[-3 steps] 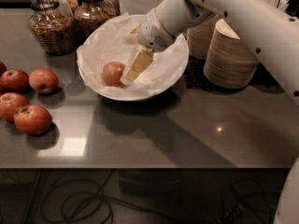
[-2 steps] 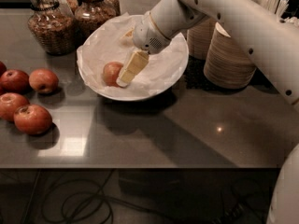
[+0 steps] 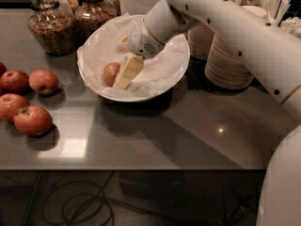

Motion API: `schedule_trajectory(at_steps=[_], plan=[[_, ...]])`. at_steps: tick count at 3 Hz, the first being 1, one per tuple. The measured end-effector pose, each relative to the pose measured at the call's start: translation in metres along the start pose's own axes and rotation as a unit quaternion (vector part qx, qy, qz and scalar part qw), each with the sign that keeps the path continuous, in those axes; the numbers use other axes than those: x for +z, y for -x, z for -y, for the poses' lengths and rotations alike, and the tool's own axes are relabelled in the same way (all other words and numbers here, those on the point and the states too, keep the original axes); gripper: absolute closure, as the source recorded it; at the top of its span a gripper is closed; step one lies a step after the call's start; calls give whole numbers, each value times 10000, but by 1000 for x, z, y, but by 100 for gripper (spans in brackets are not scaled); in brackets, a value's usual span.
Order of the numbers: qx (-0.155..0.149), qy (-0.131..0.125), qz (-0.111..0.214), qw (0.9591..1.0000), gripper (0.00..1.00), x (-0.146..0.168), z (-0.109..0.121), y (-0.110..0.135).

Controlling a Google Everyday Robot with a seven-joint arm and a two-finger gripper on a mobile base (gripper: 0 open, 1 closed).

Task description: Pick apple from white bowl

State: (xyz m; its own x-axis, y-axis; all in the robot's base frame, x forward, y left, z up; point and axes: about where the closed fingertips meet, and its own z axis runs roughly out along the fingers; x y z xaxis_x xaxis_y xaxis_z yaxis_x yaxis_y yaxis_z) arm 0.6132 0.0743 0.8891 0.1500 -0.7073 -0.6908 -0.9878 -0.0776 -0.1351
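Note:
The white bowl [image 3: 176, 65] stands at the back middle of the dark table, lined with crumpled white paper. The apple [image 3: 111, 73], small and orange-red, lies in the bowl's left part. My gripper [image 3: 121, 66] reaches down into the bowl from the upper right and is open. Its near beige finger [image 3: 128, 72] lies right beside the apple on its right side. The far finger is mostly hidden behind the wrist. The apple rests on the paper and is not lifted.
Several darker red apples [image 3: 33, 119] lie grouped at the table's left edge. Two glass jars [image 3: 49, 25] stand behind the bowl at the left. Stacks of beige paper bowls [image 3: 228, 62] and a cup of utensils [image 3: 273, 1] stand at the right.
The gripper has moved a little left and lower in the bowl, closing up on the apple's right side. The apple has not moved.

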Motion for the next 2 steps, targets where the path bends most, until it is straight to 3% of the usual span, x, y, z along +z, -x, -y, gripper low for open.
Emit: schedule_trajectory(at_steps=[2], plan=[[116, 90, -138, 9998, 22, 17, 3, -13]])
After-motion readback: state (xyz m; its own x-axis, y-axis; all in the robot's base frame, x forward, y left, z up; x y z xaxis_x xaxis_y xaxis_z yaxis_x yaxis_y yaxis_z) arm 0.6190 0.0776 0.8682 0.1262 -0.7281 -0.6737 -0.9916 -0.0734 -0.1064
